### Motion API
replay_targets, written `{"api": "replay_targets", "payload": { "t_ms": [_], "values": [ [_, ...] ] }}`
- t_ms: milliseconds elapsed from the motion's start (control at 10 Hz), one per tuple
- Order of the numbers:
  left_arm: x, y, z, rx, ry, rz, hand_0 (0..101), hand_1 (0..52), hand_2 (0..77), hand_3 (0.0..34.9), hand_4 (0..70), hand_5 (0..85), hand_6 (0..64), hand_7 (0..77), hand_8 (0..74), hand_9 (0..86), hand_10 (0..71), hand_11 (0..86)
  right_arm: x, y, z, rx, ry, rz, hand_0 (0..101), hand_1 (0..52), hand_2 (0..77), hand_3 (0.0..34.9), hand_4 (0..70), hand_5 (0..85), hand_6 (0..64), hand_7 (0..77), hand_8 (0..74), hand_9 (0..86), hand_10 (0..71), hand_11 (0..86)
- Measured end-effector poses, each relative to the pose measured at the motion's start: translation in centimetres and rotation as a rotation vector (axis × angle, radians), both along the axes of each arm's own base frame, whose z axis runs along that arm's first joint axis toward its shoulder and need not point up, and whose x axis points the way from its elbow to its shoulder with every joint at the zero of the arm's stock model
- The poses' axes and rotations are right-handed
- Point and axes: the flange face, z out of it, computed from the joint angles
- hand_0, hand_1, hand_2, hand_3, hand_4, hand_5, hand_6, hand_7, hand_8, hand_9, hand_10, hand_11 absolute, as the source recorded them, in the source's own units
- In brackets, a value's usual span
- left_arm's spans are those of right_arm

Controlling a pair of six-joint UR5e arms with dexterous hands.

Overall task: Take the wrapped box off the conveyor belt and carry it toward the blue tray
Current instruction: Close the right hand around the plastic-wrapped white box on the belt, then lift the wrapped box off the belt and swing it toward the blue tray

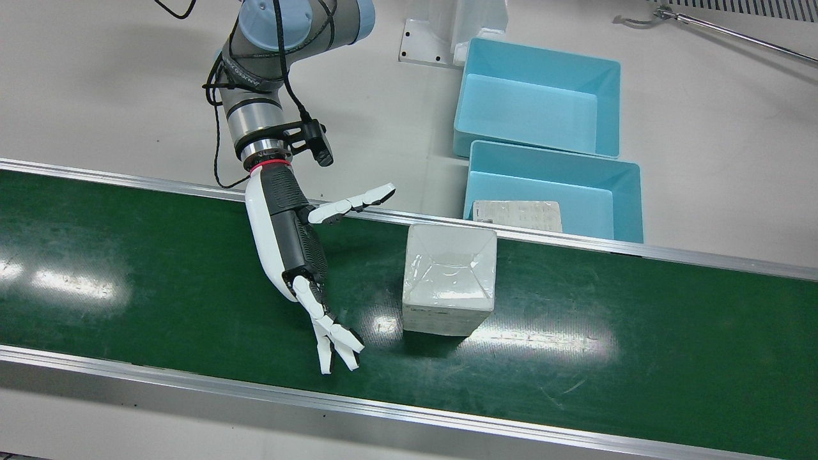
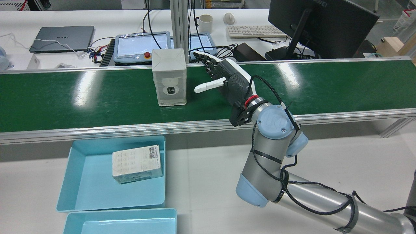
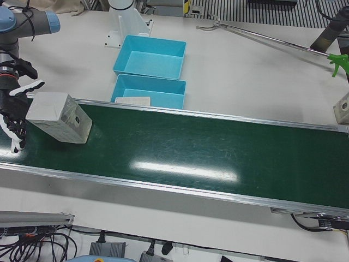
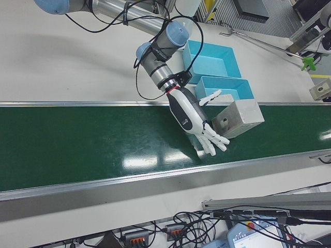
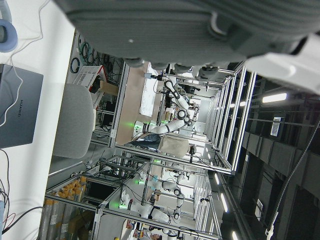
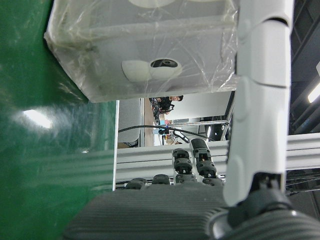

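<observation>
Right hand [image 1: 300, 255] hovers flat over the green conveyor belt [image 1: 639, 332], fingers spread, grasping nothing, just beside the upright plastic-wrapped white box [image 1: 449, 281]. Box stands mid-belt near the rail facing the blue plastic trays [image 1: 629, 198]; bare belt either side. Left hand is open and empty.

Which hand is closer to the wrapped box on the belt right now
The right hand: it hangs open over the conveyor belt just beside the wrapped box, not touching it. The left hand appears in no station view.
</observation>
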Motion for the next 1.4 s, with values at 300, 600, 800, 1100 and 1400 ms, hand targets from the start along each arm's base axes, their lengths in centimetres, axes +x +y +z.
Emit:
{"api": "replay_targets", "payload": {
  "t_ms": [300, 600, 800, 1100, 1400],
  "values": [
    [0.0, 0.0, 0.0, 0.0, 0.0, 0.0, 0, 0.0, 0.5, 0.0, 0.0, 1.1, 0.5, 0.5, 0.5, 0.5, 0.5, 0.5, -0.2, 0.0, 0.2, -0.003, 0.005, -0.001, 48, 13.1, 2.7, 0.0, 8.2, 13.6, 2.2, 2.2, 0.0, 1.1, 0.0, 1.1],
    [0.0, 0.0, 0.0, 0.0, 0.0, 0.0, 0, 0.0, 1.1, 0.0, 0.0, 1.1, 0.5, 0.5, 0.5, 0.5, 0.5, 0.5, -0.3, -0.1, 0.3, -0.006, 0.008, 0.0, 48, 14.2, 2.7, 0.0, 8.2, 13.6, 2.2, 2.2, 0.0, 1.1, 0.0, 1.1],
    [0.0, 0.0, 0.0, 0.0, 0.0, 0.0, 0, 0.0, 0.5, 0.0, 0.0, 1.1, 0.5, 0.5, 0.5, 0.5, 0.5, 0.5, -0.3, -0.1, 0.3, -0.006, 0.008, 0.0, 48, 12.5, 3.3, 0.0, 8.2, 13.6, 2.2, 2.2, 0.0, 1.1, 0.0, 1.1],
    [0.0, 0.0, 0.0, 0.0, 0.0, 0.0, 0, 0.0, 0.5, 0.0, 0.0, 1.1, 0.5, 0.5, 0.5, 0.5, 0.5, 0.5, 0.0, -0.3, -0.1, -0.008, 0.006, 0.007, 50, 17.5, 11.4, 0.0, 10.9, 26.2, 8.2, 13.1, 3.3, 0.5, 0.0, 1.1],
    [0.0, 0.0, 0.0, 0.0, 0.0, 0.0, 0, 0.0, 1.1, 0.0, 0.0, 1.1, 0.0, 0.5, 0.5, 0.5, 0.5, 0.5, 1.5, -0.6, -2.3, -0.031, 0.034, 0.022, 52, 13.6, 26.2, 0.0, 20.2, 39.3, 22.9, 30.5, 21.8, 2.7, 19.6, 2.7]
  ]
}}
